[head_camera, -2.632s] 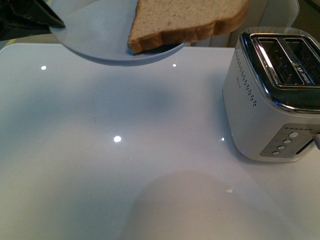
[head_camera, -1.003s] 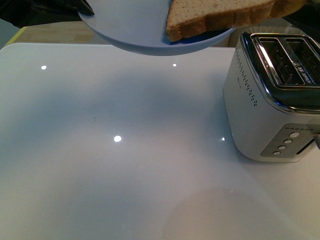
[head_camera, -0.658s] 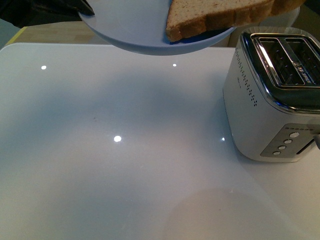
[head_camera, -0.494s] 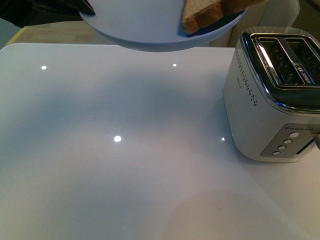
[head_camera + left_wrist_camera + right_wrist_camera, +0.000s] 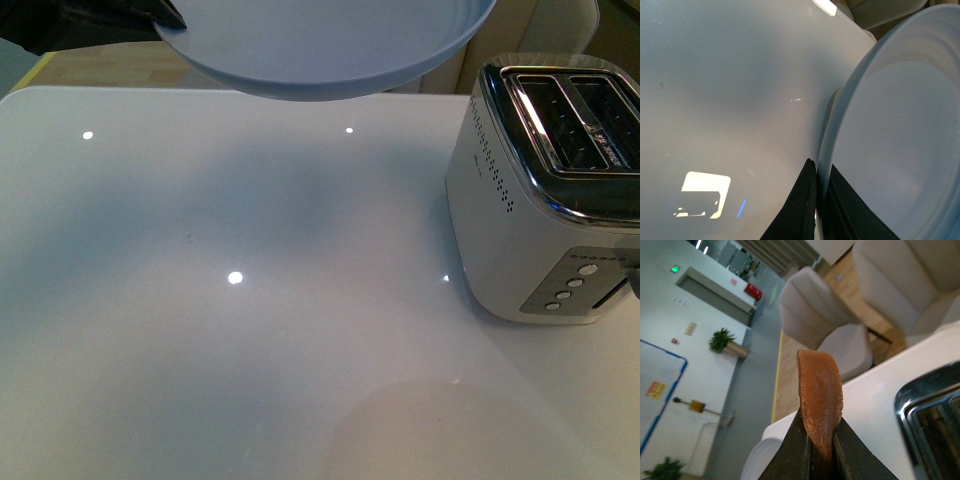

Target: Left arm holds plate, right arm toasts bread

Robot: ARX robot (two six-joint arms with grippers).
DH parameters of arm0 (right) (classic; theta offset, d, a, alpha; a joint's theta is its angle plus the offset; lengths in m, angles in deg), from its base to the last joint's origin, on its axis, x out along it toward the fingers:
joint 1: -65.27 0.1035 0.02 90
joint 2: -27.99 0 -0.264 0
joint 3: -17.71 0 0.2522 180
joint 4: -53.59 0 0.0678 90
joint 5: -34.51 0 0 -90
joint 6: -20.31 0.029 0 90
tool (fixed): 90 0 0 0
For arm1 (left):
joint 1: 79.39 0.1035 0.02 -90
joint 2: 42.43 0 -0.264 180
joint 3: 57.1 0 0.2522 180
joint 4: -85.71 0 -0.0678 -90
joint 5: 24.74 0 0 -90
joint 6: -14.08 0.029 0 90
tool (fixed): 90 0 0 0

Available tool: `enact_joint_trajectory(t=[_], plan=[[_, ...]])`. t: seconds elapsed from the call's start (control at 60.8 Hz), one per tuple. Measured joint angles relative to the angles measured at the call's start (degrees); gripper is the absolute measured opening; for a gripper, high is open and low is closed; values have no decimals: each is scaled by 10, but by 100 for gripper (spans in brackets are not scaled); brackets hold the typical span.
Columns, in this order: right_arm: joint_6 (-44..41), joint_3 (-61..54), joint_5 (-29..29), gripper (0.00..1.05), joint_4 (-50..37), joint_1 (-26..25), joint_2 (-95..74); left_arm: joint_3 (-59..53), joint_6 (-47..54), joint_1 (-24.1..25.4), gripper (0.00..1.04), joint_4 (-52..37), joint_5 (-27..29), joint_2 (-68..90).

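At far left, the left gripper (image 5: 816, 202) pinches the rim of the pale blue-grey plate (image 5: 330, 60) between closed black fingers. It holds the plate, now bare, in the air above the white table (image 5: 250, 300). The plate reaches away from that grip toward the toaster (image 5: 520, 200), its far rim close to the toaster's near corner but apart from it.

The slice of wholemeal bread (image 5: 821, 390) is out of the front view. The right wrist view shows it standing on edge, clamped in the right gripper (image 5: 821, 432), with the brown crust rising beyond the fingers.

The slice looks light and soft, likely to bend or tear under a hard squeeze. A grip low across crust and crumb, as here, seems soundest.

The chrome-edged slots (image 5: 935, 415) lie below and to one side of the right gripper. They are narrow, so the slice probably needs to go in upright and squarely aligned. The tabletop beneath both grippers has open room, and pale chairs (image 5: 815, 310) stand well beyond.
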Motion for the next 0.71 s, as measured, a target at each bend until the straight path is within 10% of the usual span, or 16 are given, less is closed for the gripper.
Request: enact_joint_trajectory(t=[0.362,0.707], plan=[[-280,-9,-78,3,27,14,-68,-1,0,2,3,0,-2,-3],[-335,-12,-106,3,14,43,-148,-2,0,2,3,0,-5,-3]])
